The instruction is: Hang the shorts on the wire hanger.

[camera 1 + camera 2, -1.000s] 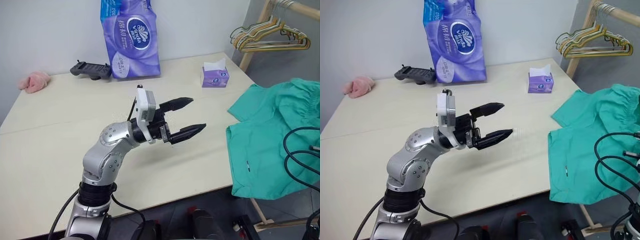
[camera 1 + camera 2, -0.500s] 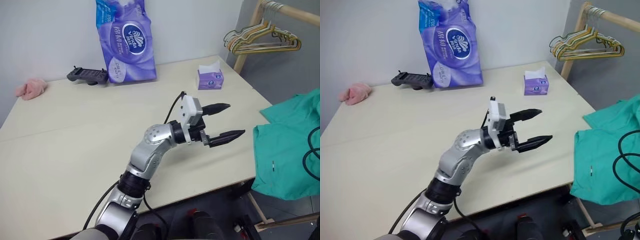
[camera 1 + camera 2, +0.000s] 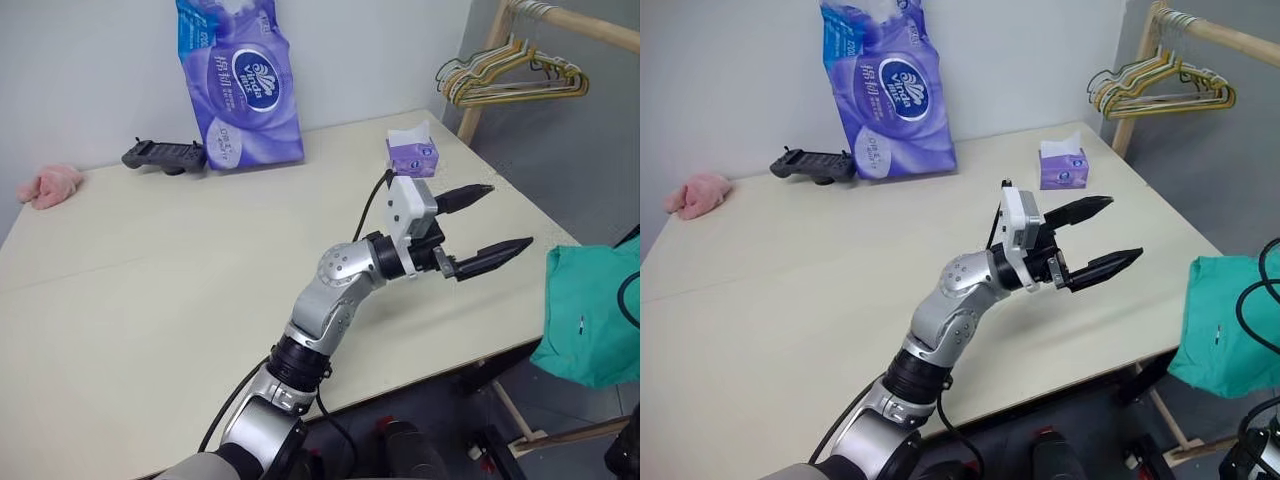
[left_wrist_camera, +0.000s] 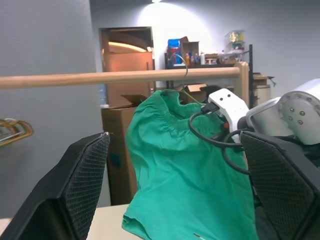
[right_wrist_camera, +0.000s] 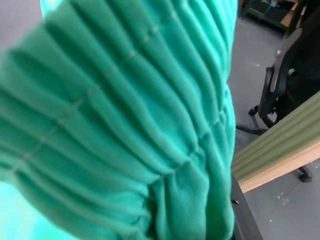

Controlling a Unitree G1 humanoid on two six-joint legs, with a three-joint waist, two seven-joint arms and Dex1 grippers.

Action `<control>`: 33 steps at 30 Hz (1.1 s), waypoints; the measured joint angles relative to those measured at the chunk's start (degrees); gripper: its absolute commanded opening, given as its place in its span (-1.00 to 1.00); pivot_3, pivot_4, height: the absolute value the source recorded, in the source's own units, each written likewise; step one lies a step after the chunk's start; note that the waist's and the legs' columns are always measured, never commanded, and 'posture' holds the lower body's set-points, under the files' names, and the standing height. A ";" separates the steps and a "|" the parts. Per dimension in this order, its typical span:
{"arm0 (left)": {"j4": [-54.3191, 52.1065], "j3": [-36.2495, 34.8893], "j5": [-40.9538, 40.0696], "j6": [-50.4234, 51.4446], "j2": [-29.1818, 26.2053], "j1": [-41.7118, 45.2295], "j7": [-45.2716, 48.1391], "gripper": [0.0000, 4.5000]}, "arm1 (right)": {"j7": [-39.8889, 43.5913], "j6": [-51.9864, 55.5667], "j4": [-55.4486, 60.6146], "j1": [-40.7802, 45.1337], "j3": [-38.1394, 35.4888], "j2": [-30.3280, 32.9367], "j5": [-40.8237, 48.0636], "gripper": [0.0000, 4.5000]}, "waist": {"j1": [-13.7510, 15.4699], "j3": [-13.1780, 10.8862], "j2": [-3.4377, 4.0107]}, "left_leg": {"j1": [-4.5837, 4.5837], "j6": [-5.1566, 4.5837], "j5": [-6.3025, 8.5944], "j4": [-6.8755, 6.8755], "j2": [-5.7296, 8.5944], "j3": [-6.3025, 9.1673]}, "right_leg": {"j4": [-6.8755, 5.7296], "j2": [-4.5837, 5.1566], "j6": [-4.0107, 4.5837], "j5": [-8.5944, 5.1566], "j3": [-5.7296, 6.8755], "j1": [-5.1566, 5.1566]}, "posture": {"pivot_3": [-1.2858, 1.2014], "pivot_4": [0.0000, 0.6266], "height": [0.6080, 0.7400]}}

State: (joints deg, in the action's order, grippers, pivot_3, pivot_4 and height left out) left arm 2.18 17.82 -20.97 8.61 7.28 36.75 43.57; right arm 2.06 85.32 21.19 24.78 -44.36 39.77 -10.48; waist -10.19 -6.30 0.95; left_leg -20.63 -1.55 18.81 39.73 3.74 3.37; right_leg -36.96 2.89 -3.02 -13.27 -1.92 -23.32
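Note:
The teal-green shorts [image 3: 592, 312] hang at the table's front right corner. In the left wrist view the shorts [image 4: 180, 170] hang by their gathered waistband next to my right arm's white wrist [image 4: 229, 106]. My right gripper is shut on the shorts, its fingers buried in the cloth. The waistband [image 5: 125, 125] sits right against the right wrist camera. A thin wire hook of the wire hanger [image 4: 186, 70] shows at the wooden rod above the waistband. My left gripper [image 3: 508, 216] is open and empty over the table's right side, pointing at the shorts.
The pale table [image 3: 150, 300] carries a purple tissue-roll pack [image 3: 238, 90], a small tissue box [image 3: 412, 157], a black controller [image 3: 160, 155] and a pink cloth lump [image 3: 48, 185]. A wooden rack holds a bunch of yellow and green hangers [image 3: 510, 85] at the back right.
The camera has turned to the right. My left gripper has swung right across the table, still open. The shorts have gone right and up with my right arm.

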 measured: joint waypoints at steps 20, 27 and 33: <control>0.04 -0.33 0.87 1.27 -0.38 0.07 -1.36 0.97 | -9.04 -7.33 -16.06 13.69 -8.32 -1.34 0.27 -1.00 | -1.36 -0.04 0.00 | 0.17 -0.36 0.26 0.00 0.34 -0.49 | 0.00 0.26 -0.43 -0.16 -0.58 0.00 | -0.25 -0.61 1.00; 0.02 -0.46 0.86 1.91 -0.41 1.26 -1.64 0.97 | -8.27 -13.45 -26.21 10.66 -4.64 7.65 0.57 -1.00 | -1.22 -0.25 0.05 | 0.14 -0.41 0.28 0.01 0.53 -0.61 | 0.03 0.40 -0.65 -0.20 -0.69 0.00 | -0.25 -0.60 1.00; 0.01 -0.61 0.86 2.13 -0.48 1.62 -1.66 0.97 | -8.49 -16.77 -30.34 10.23 -3.35 9.31 1.03 -1.00 | -1.41 -0.27 0.08 | 0.11 -0.59 0.39 0.01 0.53 -0.80 | 0.02 0.40 -0.74 -0.23 -0.75 0.05 | -0.24 -0.60 1.00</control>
State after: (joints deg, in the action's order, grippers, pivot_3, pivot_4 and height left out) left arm 2.19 17.22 -20.11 10.74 6.80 38.37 41.91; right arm -6.43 68.55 -9.16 35.01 -47.71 49.08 -9.45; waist -11.60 -6.56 1.03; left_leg -20.52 -2.14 19.20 39.74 4.27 2.57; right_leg -36.94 3.29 -3.76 -13.50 -2.67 -23.27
